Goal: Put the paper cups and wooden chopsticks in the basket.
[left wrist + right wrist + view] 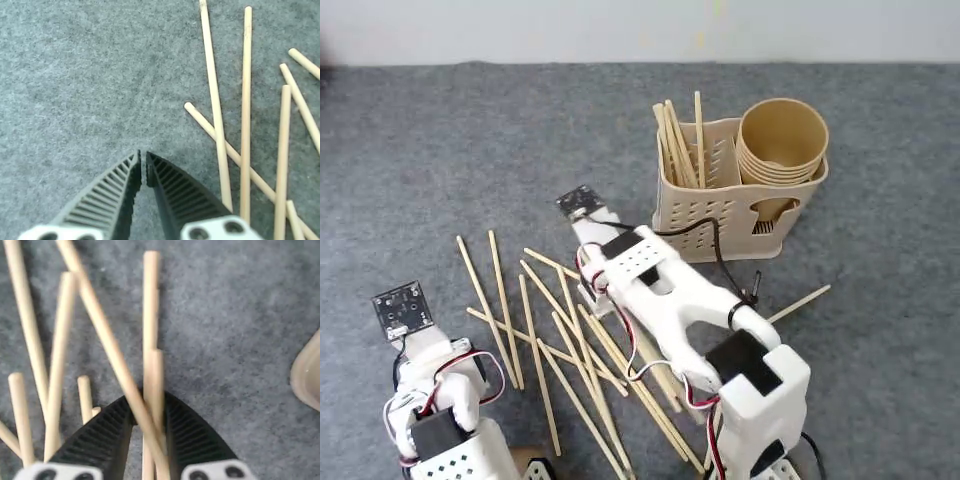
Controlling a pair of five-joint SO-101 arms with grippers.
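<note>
fingers (117, 190) of the left gripper (143, 159) are drawn together with only a thin slit between the tips. they grip nothing and hang over bare grey carpet (75, 75), low at the left of the table in the high view. about six chopsticks (215, 100) lie on the carpet just beside them, some crossed over each other.

the right gripper (149, 405) has its black ribbed fingers (107, 430) closing on chopsticks (151, 300). at least two pale sticks run between them, one straight and one slanting across it. several more lie fanned out on the carpet around it, and a corner of the basket (307, 375) shows off to one side.

from above, two arms stand side by side. the right arm (660, 290) stretches out over the loose pile of chopsticks (535, 350), well over a dozen thin, light wooden sticks too tangled for an exact count. one more stick (798, 304) lies apart, on the pile's far side of the arm.

one beige perforated basket (710, 215) stands upright beyond the pile. about four chopsticks (678, 145) stand in one compartment. a nested stack of tan paper cups (782, 140), roughly five rims, sits in the compartment beside it.
</note>
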